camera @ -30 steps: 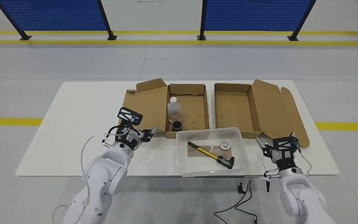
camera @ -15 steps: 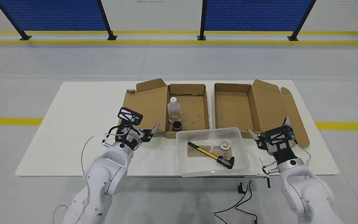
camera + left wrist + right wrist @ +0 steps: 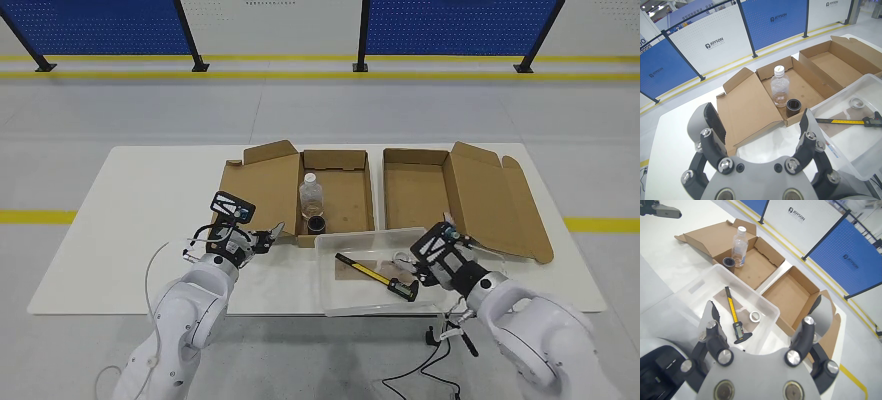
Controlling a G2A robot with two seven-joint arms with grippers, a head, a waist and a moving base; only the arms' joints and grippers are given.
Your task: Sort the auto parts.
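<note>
One white table [image 3: 130, 200] carries everything. On it are two open brown cardboard boxes, the left box [image 3: 350, 205] and the right box [image 3: 415, 200], with a clear plastic bin [image 3: 322, 268] just in front of them. My right end effector [image 3: 766, 306] hangs above the bin's right end, jaws spread wide and holding nothing. My left end effector [image 3: 758, 111] sits over the table beside the left box's flap, just as wide and also empty-handed.

I judge the step in hand to be a pick from the bin. I would come straight down, clear of the thin glossy wall. Then I would close across the flat, narrow beam of the yellow-and-black digital caliper [image 3: 734, 317], near its bulky display head, so the long rigid tool doesn't swing.

The cardboard is matte and creased. A clear plastic bottle with a white cap [image 3: 780, 91] stands upright in the left box, with a black cylindrical sleeve [image 3: 793, 108] just beside it, open bore up. Smallest is the silver metal ring [image 3: 755, 316], lying flat in the bin near the caliper. It is smooth, hard and low, so I expect the pads could slip on it.
</note>
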